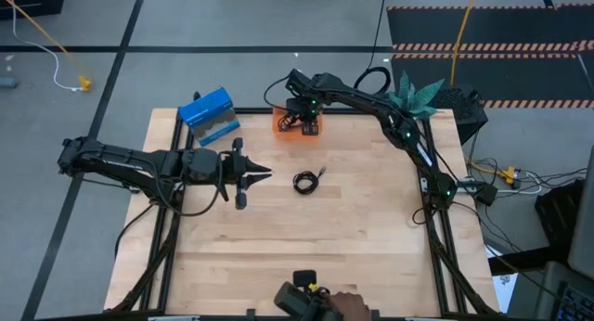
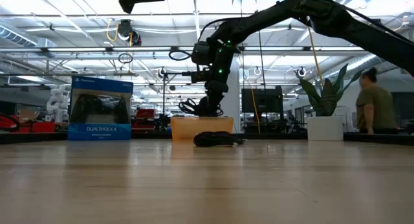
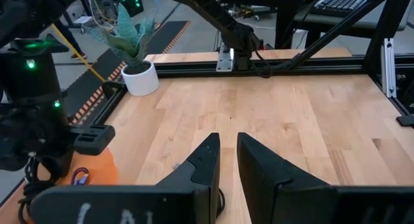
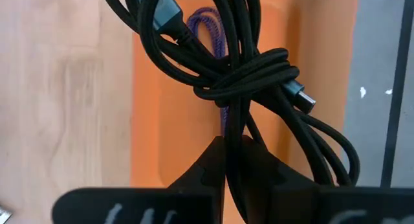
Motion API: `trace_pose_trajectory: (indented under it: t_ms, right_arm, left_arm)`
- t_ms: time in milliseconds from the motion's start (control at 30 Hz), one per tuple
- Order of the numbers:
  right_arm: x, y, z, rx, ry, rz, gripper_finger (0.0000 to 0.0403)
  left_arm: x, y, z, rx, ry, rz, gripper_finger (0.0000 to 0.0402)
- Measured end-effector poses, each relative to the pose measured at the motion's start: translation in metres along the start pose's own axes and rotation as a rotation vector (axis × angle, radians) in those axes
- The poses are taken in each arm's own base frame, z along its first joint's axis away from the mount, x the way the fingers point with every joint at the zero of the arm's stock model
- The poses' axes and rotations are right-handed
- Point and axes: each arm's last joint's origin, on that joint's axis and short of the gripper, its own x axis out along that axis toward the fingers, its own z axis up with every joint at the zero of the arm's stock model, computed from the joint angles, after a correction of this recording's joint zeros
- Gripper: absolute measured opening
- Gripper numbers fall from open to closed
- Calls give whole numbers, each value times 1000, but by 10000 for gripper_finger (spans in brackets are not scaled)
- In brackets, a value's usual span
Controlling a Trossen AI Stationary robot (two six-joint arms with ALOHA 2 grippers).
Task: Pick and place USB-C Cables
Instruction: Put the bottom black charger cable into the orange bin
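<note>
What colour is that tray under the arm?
Orange tray, clearest in the right wrist view.

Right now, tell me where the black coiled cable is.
In the high view the black coiled cable lies alone on the bare wood near the table's middle, just right of the left gripper and nearer the viewer than the orange tray.

Lighting looks even and bright from overhead on my end. In the low view I see ceiling strip lights (image 2: 58,52) glaring white, the near table (image 2: 207,185) soft and out of focus. High view is sharp, shadows faint under the arms. Right wrist view: black loose cable (image 4: 246,68) close-up, slightly blurred. Left wrist view: own fingers (image 3: 200,169) blurred at the frame edge.
</note>
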Motion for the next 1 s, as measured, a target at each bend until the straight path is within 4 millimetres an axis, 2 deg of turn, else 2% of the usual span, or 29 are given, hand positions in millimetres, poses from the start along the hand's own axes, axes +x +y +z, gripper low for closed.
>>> trace_pose_trajectory:
  t_ms: [167,333,667,867,1000]
  right_arm:
    - [5,-6,-4,22,-41,21,15]
    - [20,-4,-12,27,-9,43,19]
    - [34,-1,-18,28,-2,47,71]
    - [28,-1,-16,47,-7,35,102]
    - [5,6,-11,63,-14,8,115]
  left_arm:
    - [0,0,0,3,-1,0,58]
    - [0,0,0,3,-1,0,58]
    - [0,0,0,5,-2,0,58]
    - [0,0,0,11,-1,0,58]
    - [0,0,0,11,-2,0,58]
